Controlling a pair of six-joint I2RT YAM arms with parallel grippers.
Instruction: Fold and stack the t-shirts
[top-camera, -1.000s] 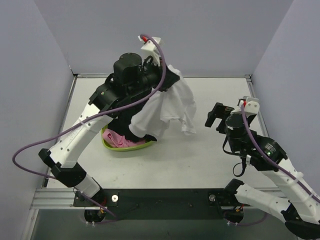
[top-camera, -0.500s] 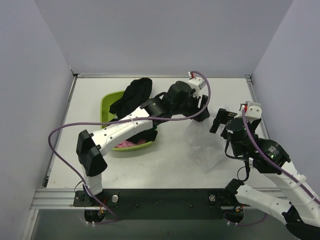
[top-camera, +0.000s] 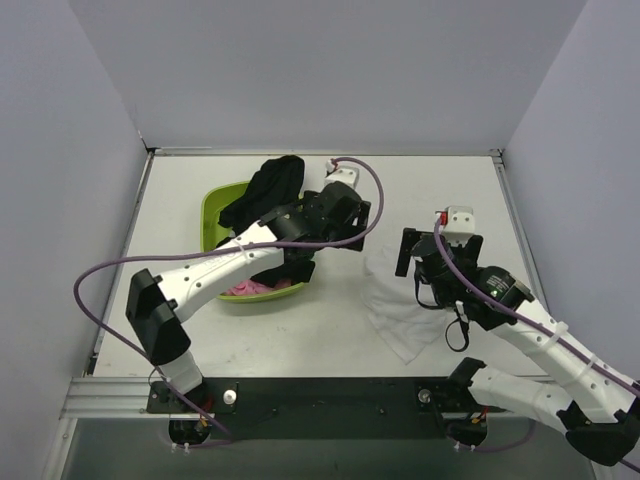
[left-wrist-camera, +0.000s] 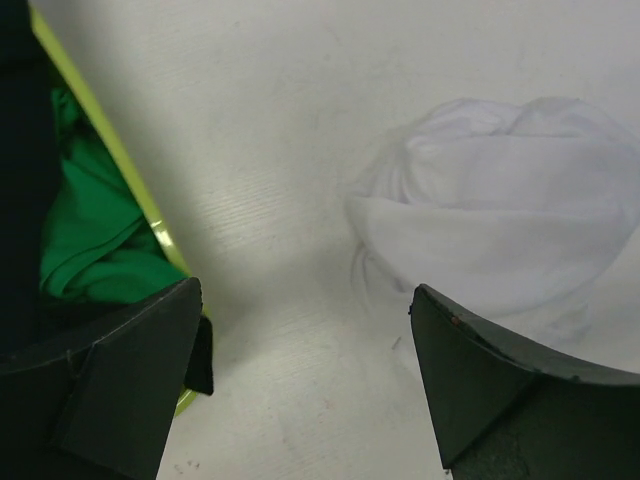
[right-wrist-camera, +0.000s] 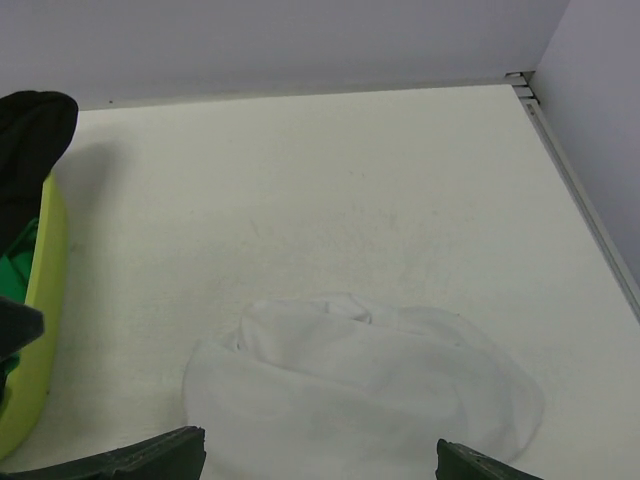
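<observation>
Shirt: white t-shirt (top-camera: 388, 305) lies in a crumpled heap on the table (top-camera: 450, 190), at 4 o'clock from table centre. It is not spread and not folded.
Left hand: left gripper (left-wrist-camera: 305, 330) has its jaws spread wide with nothing between them. It hangs over bare table between basket and heap, with the shirt at its 4 o'clock.
Right hand: right gripper (right-wrist-camera: 315, 450) is fully spread and empty, hovering just above the heap's near edge, probably lined up to take a hem.
Basket: lime basket (top-camera: 210, 215) sits at 9 o'clock. It holds the waiting black t-shirt (top-camera: 270, 185), draped over the far rim, plus the green t-shirt (left-wrist-camera: 90, 240) and the pink t-shirt (top-camera: 250, 287).
Why here: the heap sits on open table clear of the basket, which likely leaves room to flatten it.
Progress: early; no stack visible.
</observation>
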